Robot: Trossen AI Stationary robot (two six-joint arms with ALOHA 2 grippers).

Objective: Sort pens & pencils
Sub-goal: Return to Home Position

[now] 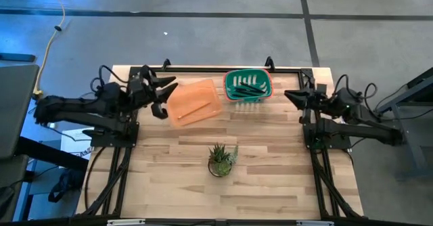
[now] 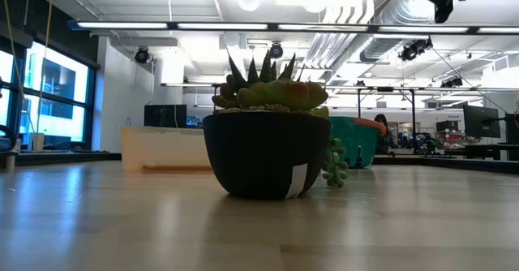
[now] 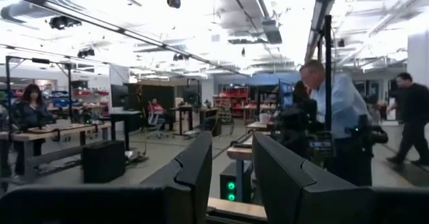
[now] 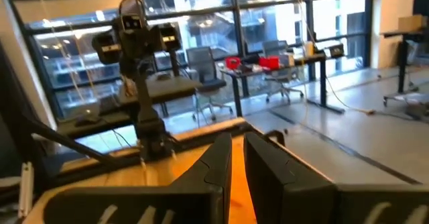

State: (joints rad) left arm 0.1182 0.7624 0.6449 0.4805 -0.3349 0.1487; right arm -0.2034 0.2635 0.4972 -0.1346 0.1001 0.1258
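Bright ceiling strips glare overhead – foreground plant pot [image 2: 266, 155] backlit, wrist views soft.
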